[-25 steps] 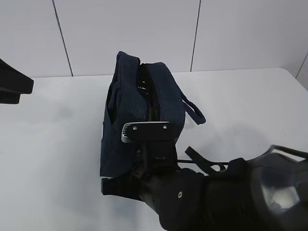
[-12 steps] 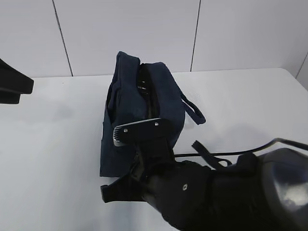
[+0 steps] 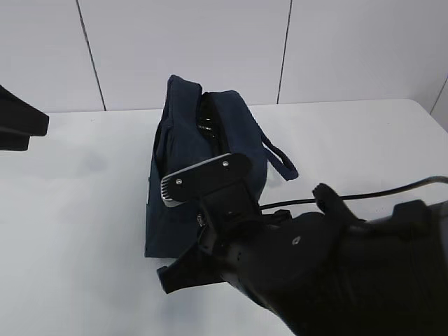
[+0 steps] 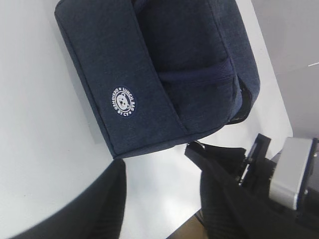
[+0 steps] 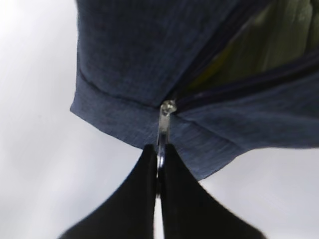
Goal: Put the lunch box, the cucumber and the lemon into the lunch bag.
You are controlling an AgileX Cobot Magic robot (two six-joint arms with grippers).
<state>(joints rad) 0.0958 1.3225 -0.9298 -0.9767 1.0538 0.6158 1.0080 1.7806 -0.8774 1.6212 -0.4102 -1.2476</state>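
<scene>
The dark navy lunch bag [image 3: 238,133] stands mid-table. My right gripper [image 5: 159,155] is shut on its silver zipper pull [image 5: 163,122] at the bag's [image 5: 134,59] near end. The zipper behind the pull is parted. A pale green surface [image 5: 279,30] and a bit of yellow [image 5: 219,67] show through the gap; I cannot tell what they are. The cucumber is not visible. In the exterior view the right arm [image 3: 315,273] hides its own gripper. My left gripper [image 4: 164,199] is open and empty, well away from the bag's logo side [image 4: 124,102].
A loop handle [image 3: 280,157] hangs off the bag's right side. The white table [image 3: 70,210] runs to a white wall behind. Part of the left arm [image 3: 17,122] shows at the left edge. The table's edge [image 4: 219,219] lies close to the left gripper.
The right arm has risen slightly over the bag's near end, its wrist tilting. The bag top has leaned slightly left. The left arm has not moved.
</scene>
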